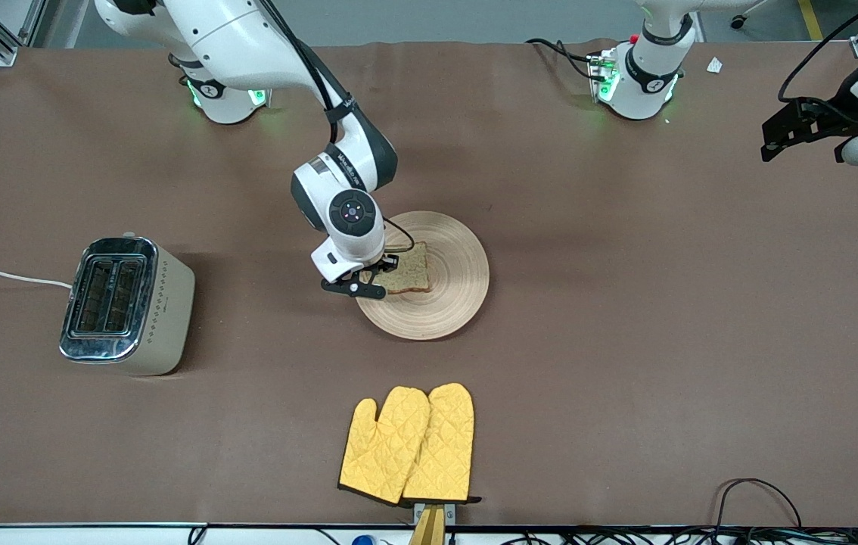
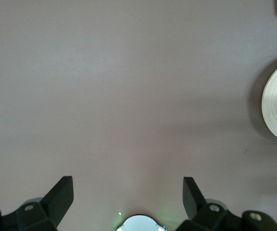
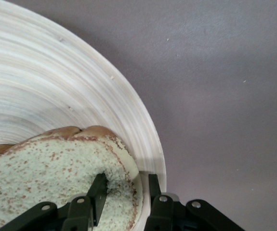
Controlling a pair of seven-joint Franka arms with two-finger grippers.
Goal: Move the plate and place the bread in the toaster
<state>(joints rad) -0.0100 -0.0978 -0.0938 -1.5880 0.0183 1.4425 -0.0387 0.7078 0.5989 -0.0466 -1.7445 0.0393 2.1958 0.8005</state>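
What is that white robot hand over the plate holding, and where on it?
The right hand holds nothing yet; it is closing on the bread at one edge, one finger pressing its top face, the slice still lying on the plate. The left hand holds nothing.

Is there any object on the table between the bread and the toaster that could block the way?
Nothing visible does. The right claw is closing on the edge of the bread on the plate. Only bare table lies between the plate and the toaster. The yellow mitts lie nearer the front camera, off that path.
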